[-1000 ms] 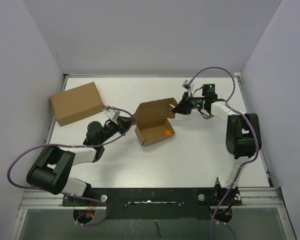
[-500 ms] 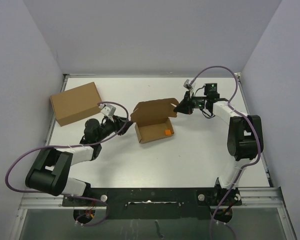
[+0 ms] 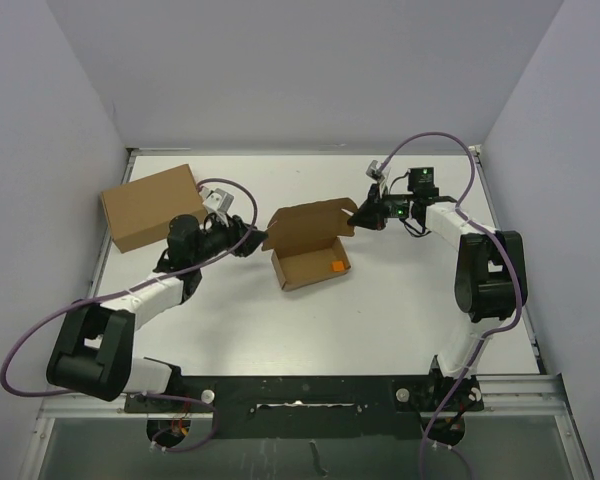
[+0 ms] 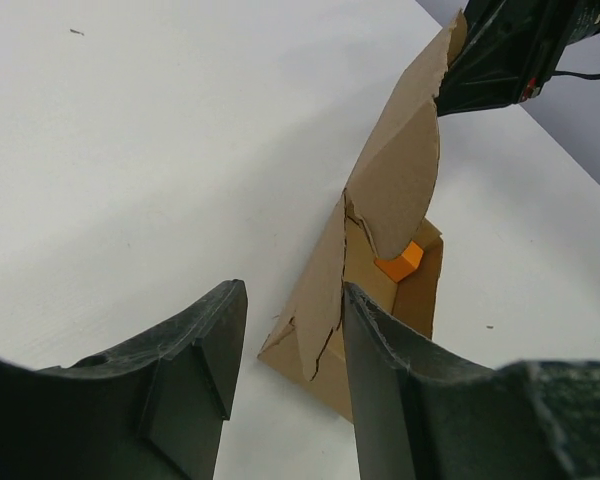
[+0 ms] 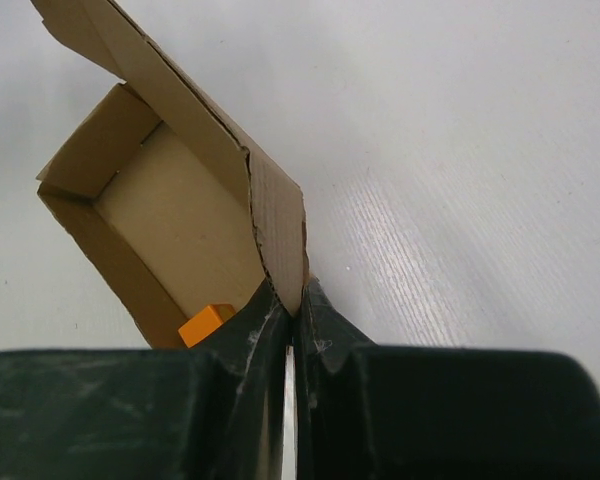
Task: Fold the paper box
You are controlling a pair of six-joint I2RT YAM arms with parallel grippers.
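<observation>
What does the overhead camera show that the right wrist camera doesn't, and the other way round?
Only the overhead view shows the larger plain box at back left and the left end effector, open, beside the paper box. Only the right wrist view shows up close the right end effector pinching the lid's edge. Both show the open paper box with the orange cube inside.

Cube (image 3: 336,266) in paper box (image 3: 298,266) (right end)
</observation>
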